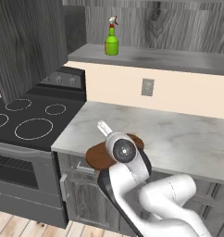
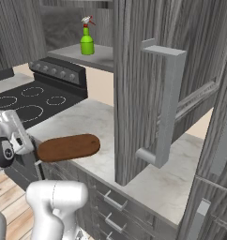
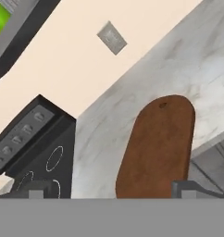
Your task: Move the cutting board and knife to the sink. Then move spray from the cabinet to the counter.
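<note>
The cutting board [image 2: 68, 147] lies flat on the marble table [image 1: 178, 134], at its front edge near the corner beside the black stovetop [image 1: 30, 115]; one rounded end overhangs the edge slightly, as far as the left base view lets me judge, since the arm covers much of it there. In the hand view the board's end with the small hole points away toward the cream wall, where a grey wall outlet [image 3: 112, 38] sits. The hand [image 3: 109, 192] hovers above the near end of the board with its two fingertips [image 3: 36, 193] spread wide apart, one out over the stovetop side and the other past the board's far edge (nothing is between them but air). The green spray [image 1: 111, 42] stands upright on the light grey shelf of the cabinet [image 1: 155, 58], well apart from the board.
</note>
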